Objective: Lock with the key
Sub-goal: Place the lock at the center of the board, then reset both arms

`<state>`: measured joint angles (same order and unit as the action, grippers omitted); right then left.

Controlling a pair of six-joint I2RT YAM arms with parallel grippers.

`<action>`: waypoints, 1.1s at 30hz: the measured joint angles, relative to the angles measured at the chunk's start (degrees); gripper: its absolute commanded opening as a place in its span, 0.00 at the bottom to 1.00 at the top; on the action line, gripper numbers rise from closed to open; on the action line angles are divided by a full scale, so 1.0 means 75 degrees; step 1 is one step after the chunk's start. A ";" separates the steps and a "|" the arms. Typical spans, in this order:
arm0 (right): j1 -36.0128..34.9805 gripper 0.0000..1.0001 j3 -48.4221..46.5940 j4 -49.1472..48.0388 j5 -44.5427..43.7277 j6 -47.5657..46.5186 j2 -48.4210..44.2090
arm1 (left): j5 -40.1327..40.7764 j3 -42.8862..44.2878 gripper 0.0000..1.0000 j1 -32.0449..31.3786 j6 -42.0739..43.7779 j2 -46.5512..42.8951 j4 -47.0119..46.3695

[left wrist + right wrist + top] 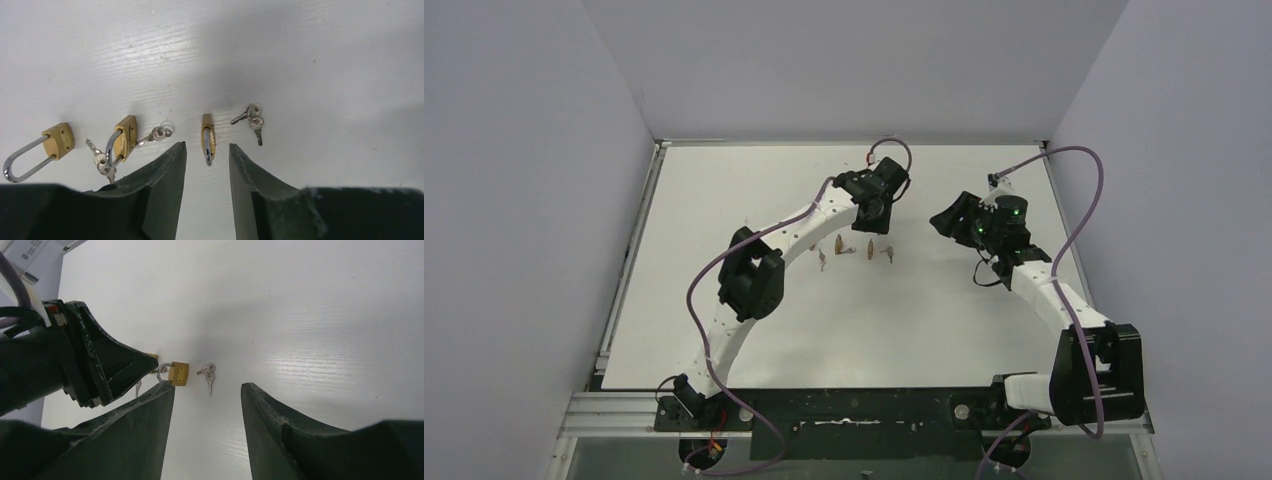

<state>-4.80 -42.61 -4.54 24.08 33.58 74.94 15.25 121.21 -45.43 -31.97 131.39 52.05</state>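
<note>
Three brass padlocks lie in a row on the white table (310,60). In the left wrist view the left padlock (57,141) lies flat with its shackle to the lower left. The middle padlock (125,137) has a key (157,134) at its body and a pair of keys beside its shackle. The right padlock (208,137) stands on its edge, just ahead of my open left gripper (207,147). A loose pair of keys (252,117) lies to its right. My right gripper (207,387) is open and empty, facing that padlock (178,373) and the keys (207,374).
In the top view the padlocks (846,250) lie mid-table between the left gripper (871,215) and the near edge. The right gripper (941,220) hovers to their right. The left gripper's fingers (100,360) show in the right wrist view. Walls enclose the table.
</note>
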 measured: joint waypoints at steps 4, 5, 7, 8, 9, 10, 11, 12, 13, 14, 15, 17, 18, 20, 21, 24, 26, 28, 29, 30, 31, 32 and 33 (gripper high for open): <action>0.0000 0.70 -0.0006 0.0376 0.0023 -0.0117 -0.0367 | 0.0236 0.0114 0.45 0.0000 0.0175 -0.0111 0.0032; 0.0000 0.75 -0.0012 0.0469 0.0026 -0.0160 -0.0460 | 0.0283 0.0067 0.50 0.0000 0.0239 -0.0207 0.0017; 0.0000 0.83 -0.0035 0.0752 0.0026 -0.0236 -0.0705 | 0.0356 -0.0201 0.62 0.0000 0.0373 -0.0548 -0.0029; 0.0000 0.90 -0.0038 0.0871 0.0020 -0.0274 -0.0839 | 0.0423 -0.0466 0.65 0.0000 0.0463 -0.0921 -0.0029; 0.0000 0.96 -0.0041 0.0970 0.0020 -0.0312 -0.0953 | 0.0458 -0.0539 0.68 0.0006 0.0545 -0.1090 -0.0006; 0.0000 0.99 -0.0050 0.1096 0.0017 -0.0361 -0.1096 | 0.0504 -0.0664 0.71 0.0023 0.0580 -0.1346 -0.0041; 0.0000 1.00 -0.0061 0.1212 -0.0015 -0.0396 -0.1233 | 0.0548 -0.0842 0.76 0.0038 0.0667 -0.1682 -0.0102; 0.0000 1.00 -0.0076 0.1317 -0.0035 -0.0434 -0.1367 | 0.0565 -0.1029 0.92 0.0067 0.0761 -0.2052 -0.0149; 0.0000 1.00 -0.0108 0.1448 -0.0061 -0.0475 -0.1495 | 0.0589 -0.1215 0.97 0.0119 0.0839 -0.2445 -0.0192; 0.0000 1.00 -0.0154 0.1580 -0.0096 -0.0522 -0.1614 | 0.0603 -0.1425 0.97 0.0189 0.0927 -0.2862 -0.0286; 0.0000 1.00 -0.0204 0.1690 -0.0122 -0.0574 -0.1716 | 0.0618 -0.1673 0.97 0.0289 0.0985 -0.3299 -0.0405; 0.0000 1.00 -0.0312 0.1920 -0.0207 -0.0638 -0.1865 | 0.0662 -0.2157 0.97 0.0510 0.1052 -0.4083 -0.0653; 0.0000 1.00 -0.0367 0.2055 -0.0283 -0.0662 -0.1929 | 0.0685 -0.2486 0.97 0.0650 0.1122 -0.4517 -0.0822; 0.0000 1.00 -0.0472 0.2288 -0.0443 -0.0673 -0.1999 | 0.0714 -0.3121 0.97 0.0909 0.1212 -0.5324 -0.1087; 0.0000 1.00 -0.0522 0.2404 -0.0536 -0.0653 -0.2017 | 0.0729 -0.3445 0.97 0.1046 0.1253 -0.5697 -0.1215; 0.0000 1.00 -0.0595 0.2664 -0.0880 -0.0548 -0.2022 | 0.0699 -0.4374 0.97 0.1416 0.1416 -0.6653 -0.1606; 0.0000 1.00 -0.0682 0.2920 -0.1209 -0.0455 -0.2020 | 0.0507 -0.5147 0.97 0.1786 0.1565 -0.7306 -0.1967; 0.0000 1.00 -0.0851 0.3182 -0.1536 -0.0411 -0.1999 | 0.0239 -0.6006 0.97 0.2398 0.1655 -0.8000 -0.2305; 0.0000 1.00 -0.0944 0.3273 -0.1652 -0.0405 -0.1976 | 0.0117 -0.6385 0.97 0.2769 0.1702 -0.8314 -0.2419; 0.0000 1.00 -0.1055 0.3348 -0.1775 -0.0402 -0.1941 | 0.0017 -0.6741 0.97 0.3165 0.1746 -0.8626 -0.2503; 0.0000 1.00 -0.1137 0.3372 -0.1859 -0.0405 -0.1912 | -0.0079 -0.7044 0.97 0.3550 0.1781 -0.8921 -0.2553; 0.0000 1.00 -0.1177 0.3369 -0.1953 -0.0408 -0.1897 | -0.0157 -0.7300 0.97 0.3896 0.1833 -0.9218 -0.2585; 0.0000 1.00 -0.1180 0.3360 -0.2017 -0.0411 -0.1897 | -0.0201 -0.7446 0.97 0.4100 0.1891 -0.9428 -0.2594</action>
<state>-4.80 -51.46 20.67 8.95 30.50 60.71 13.74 65.36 -14.68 -17.78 60.69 32.60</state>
